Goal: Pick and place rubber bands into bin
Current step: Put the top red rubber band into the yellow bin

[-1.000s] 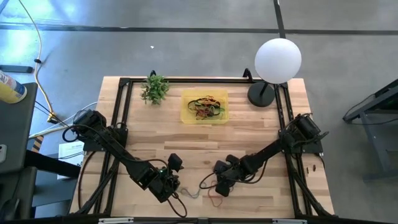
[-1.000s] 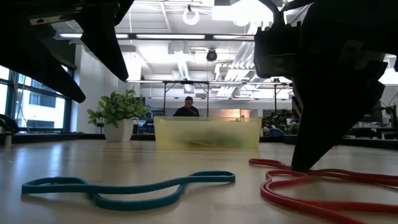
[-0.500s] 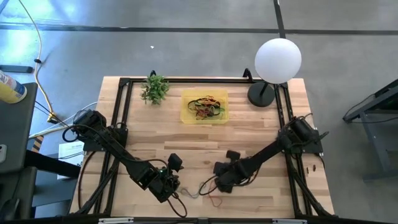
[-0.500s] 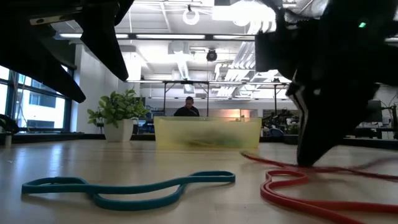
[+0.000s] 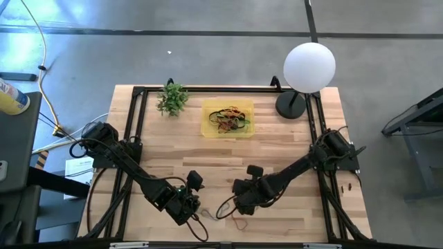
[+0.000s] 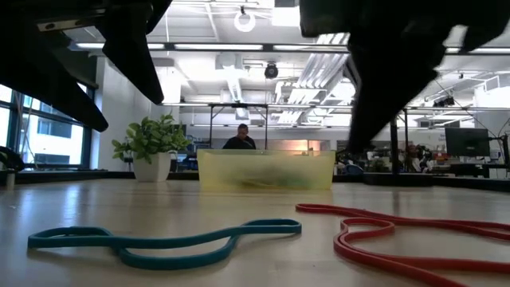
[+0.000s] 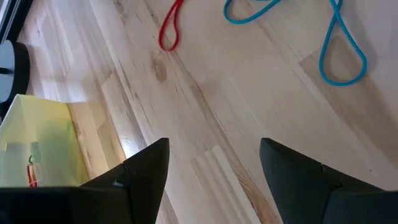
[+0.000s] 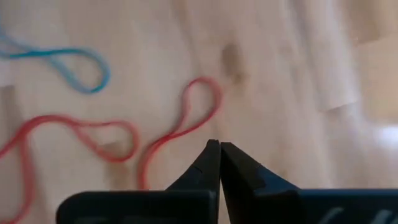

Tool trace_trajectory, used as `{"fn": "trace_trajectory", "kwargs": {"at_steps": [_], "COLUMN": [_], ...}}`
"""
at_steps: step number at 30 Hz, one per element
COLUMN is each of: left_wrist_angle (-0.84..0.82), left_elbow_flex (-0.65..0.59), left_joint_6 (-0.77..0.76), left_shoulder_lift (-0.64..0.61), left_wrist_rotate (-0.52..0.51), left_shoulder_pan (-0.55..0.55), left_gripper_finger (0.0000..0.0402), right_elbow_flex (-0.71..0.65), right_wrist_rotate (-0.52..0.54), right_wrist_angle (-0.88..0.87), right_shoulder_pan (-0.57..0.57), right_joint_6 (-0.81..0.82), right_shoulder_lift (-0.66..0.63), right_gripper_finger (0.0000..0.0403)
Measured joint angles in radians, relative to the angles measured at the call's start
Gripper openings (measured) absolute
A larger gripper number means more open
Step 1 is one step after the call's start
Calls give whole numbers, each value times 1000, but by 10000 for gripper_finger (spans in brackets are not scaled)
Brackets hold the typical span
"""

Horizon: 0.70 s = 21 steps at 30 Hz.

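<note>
Rubber bands lie on the wooden table.

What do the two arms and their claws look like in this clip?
Both arms are dark, nearly black, jointed links mounted at the table's side rails. The left claw has two broad, flat, tapering black fingers. The right claw has similar black fingers narrowing to thin tips. Thin cables trail near the left arm's wrist. No markings are legible.

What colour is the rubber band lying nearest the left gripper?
Blue-teal rubber band; the left wrist view shows it best, ahead of the open left gripper.
</note>
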Motion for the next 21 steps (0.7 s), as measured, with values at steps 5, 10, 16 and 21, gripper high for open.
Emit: {"fn": "trace_trajectory", "kwargs": {"at_steps": [5,10,16,21], "left_wrist_angle": [0,0,3,4], "left_elbow_flex": [0,0,0,0], "left_joint_6": [0,0,0,-6], "left_shoulder_lift": [0,0,0,0], "left_wrist_rotate": [0,0,0,0], "left_shoulder_pan": [0,0,0,0], "left_gripper_finger": [238,238,238,238], "right_elbow_flex": [-72,-87,-87,-87], "right_wrist_rotate": [-108,-148,-179,-198], "right_wrist_angle": [93,142,202,196], "right_shoulder_pan": [0,-1,-18,-45], "right_joint_6": [15,38,43,72], "right_shoulder_lift": [0,0,5,43], "right_gripper_finger": [39,111,196,234]}}
